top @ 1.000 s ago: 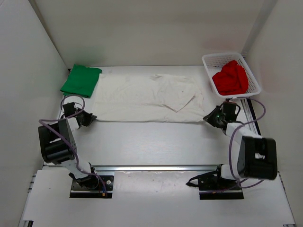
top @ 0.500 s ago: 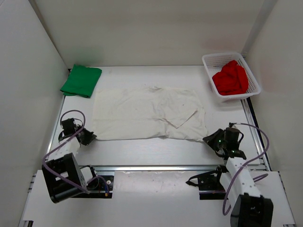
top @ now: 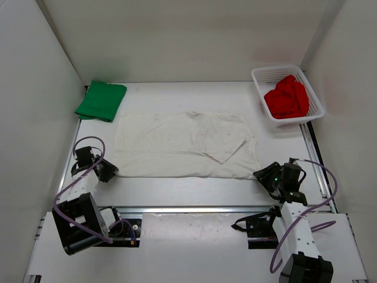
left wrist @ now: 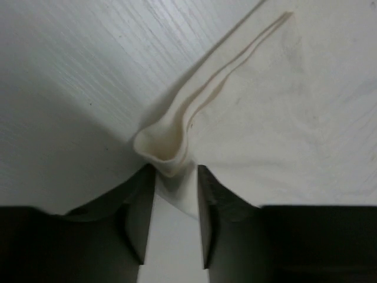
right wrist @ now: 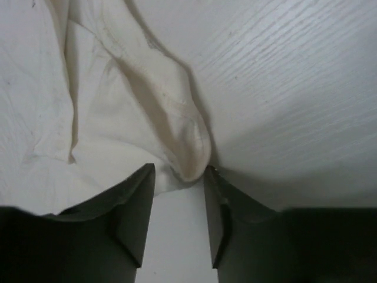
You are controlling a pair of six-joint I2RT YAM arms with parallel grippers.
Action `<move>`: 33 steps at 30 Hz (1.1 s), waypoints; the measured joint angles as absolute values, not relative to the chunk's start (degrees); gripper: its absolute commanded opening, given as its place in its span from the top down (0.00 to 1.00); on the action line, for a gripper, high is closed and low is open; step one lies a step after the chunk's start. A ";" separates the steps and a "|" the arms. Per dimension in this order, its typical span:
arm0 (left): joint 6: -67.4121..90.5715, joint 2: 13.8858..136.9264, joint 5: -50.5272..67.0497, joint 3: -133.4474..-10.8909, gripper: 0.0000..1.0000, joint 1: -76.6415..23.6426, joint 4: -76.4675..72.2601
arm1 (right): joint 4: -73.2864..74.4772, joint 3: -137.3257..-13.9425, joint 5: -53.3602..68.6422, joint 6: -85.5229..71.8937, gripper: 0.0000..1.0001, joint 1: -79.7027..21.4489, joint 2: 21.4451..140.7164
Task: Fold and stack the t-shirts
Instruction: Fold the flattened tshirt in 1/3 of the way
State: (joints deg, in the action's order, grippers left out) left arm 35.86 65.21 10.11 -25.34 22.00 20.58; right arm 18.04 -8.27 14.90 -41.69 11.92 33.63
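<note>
Left gripper [left wrist: 175,174]: its jaws are standing apart, low over the table; a bunched corner of the white t-shirt [top: 177,144] is sitting at the mouth between the fingertips, and no squeeze on the cloth is showing.
Left-side cloth: the doubled hem is running away from that corner in a raised ridge, up and to the right in the left wrist view.
Right gripper [right wrist: 179,174]: its jaws are likewise standing parted; a rounded fold of the same shirt is resting just ahead of the tips, leaning toward the right-hand finger, unpinched.
White t-shirt, position: it is lying spread flat across the middle of the table [top: 188,191], wrinkled, with a small flap turned over toward its near right part; the left gripper is sitting at its near left corner, the right gripper at its near right corner.
Green t-shirt [top: 101,100]: it is lying folded at the far left corner of the table, well apart from both grippers and just clear of the white shirt.
Red t-shirt [top: 287,97]: it is lying crumpled inside the white mesh basket [top: 259,75].
Basket, position: it is standing at the far right corner of the table.
</note>
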 measured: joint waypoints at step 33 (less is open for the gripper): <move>43.68 60.93 10.33 -20.91 1.00 19.27 10.68 | 8.60 -5.89 11.16 -43.44 0.60 8.29 36.38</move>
State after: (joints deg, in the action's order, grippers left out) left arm 43.68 60.93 10.33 -20.91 19.27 10.68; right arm 8.60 -5.89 11.16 -43.44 8.29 36.38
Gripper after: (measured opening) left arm 0.134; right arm 0.414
